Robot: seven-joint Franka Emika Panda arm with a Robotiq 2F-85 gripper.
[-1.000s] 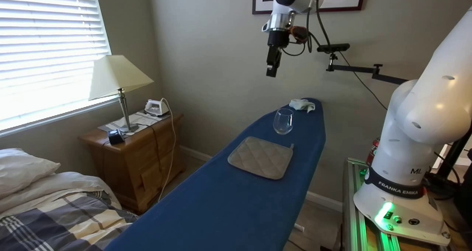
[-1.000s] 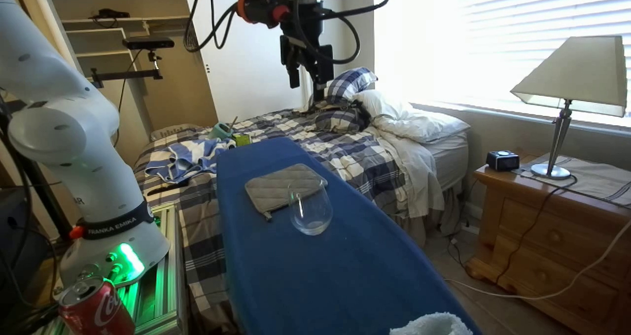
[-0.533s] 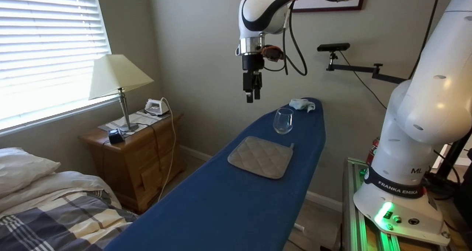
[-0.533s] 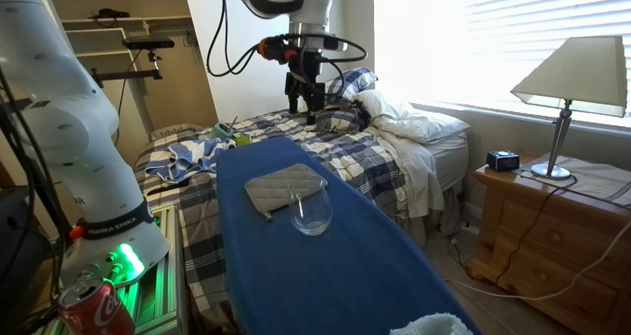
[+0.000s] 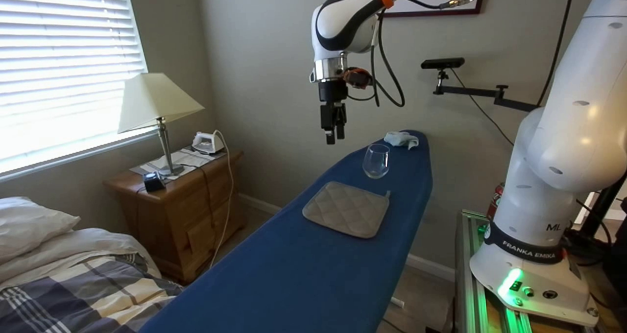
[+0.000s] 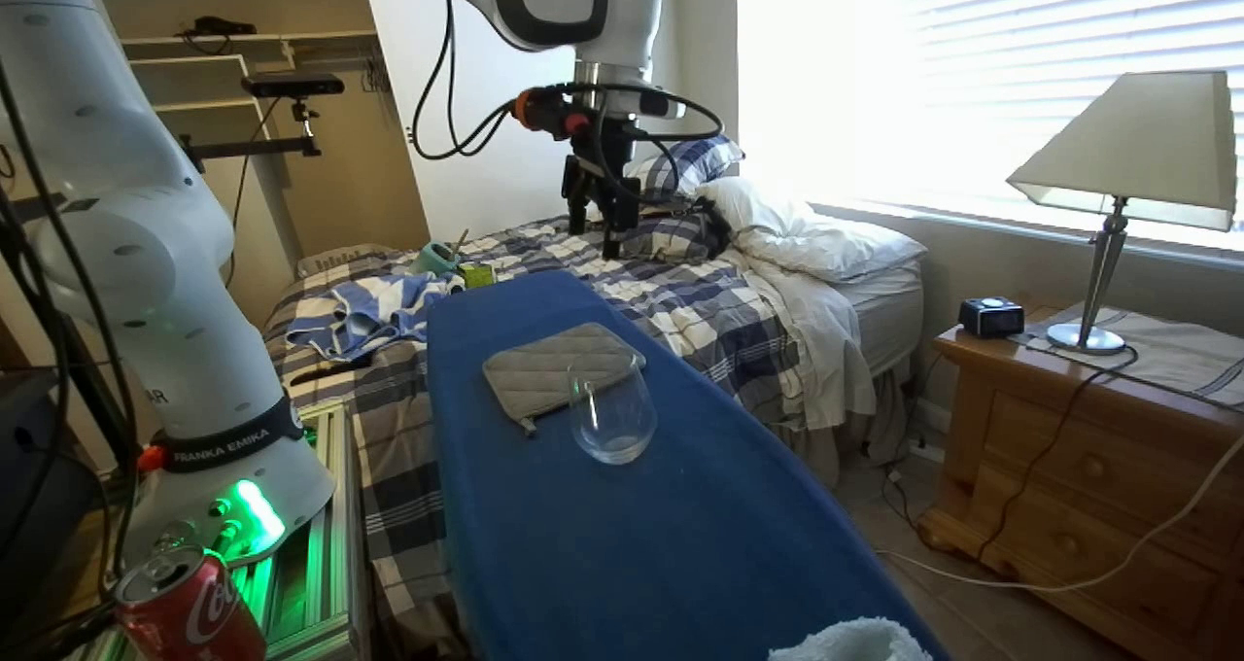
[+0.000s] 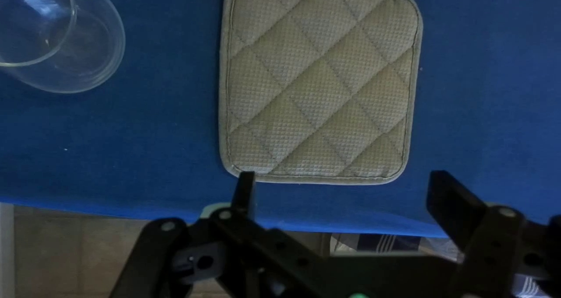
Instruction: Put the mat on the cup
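The mat is a grey-beige quilted square pad lying flat on the blue ironing board, in both exterior views (image 5: 347, 209) (image 6: 554, 374) and in the wrist view (image 7: 320, 79). The cup, a clear stemless glass, stands upright on the board beside the mat, apart from it, in both exterior views (image 5: 376, 161) (image 6: 612, 423). It is partly cut off at the upper left of the wrist view (image 7: 87, 57). My gripper (image 5: 335, 140) (image 6: 594, 243) points down, well above the board. In the wrist view my gripper (image 7: 342, 175) has its fingers wide apart with nothing held between them.
The ironing board (image 5: 274, 274) (image 6: 671, 564) narrows toward the wall end, where a crumpled white cloth (image 5: 401, 139) lies. A bed (image 6: 389, 505) and a wooden nightstand (image 5: 166, 215) with a lamp (image 5: 156, 103) stand nearby. A red can (image 6: 190, 608) stands by the robot base.
My gripper has come down and turned from tilted to nearly upright, shifting left in an exterior view. The mat and the cup have not moved.
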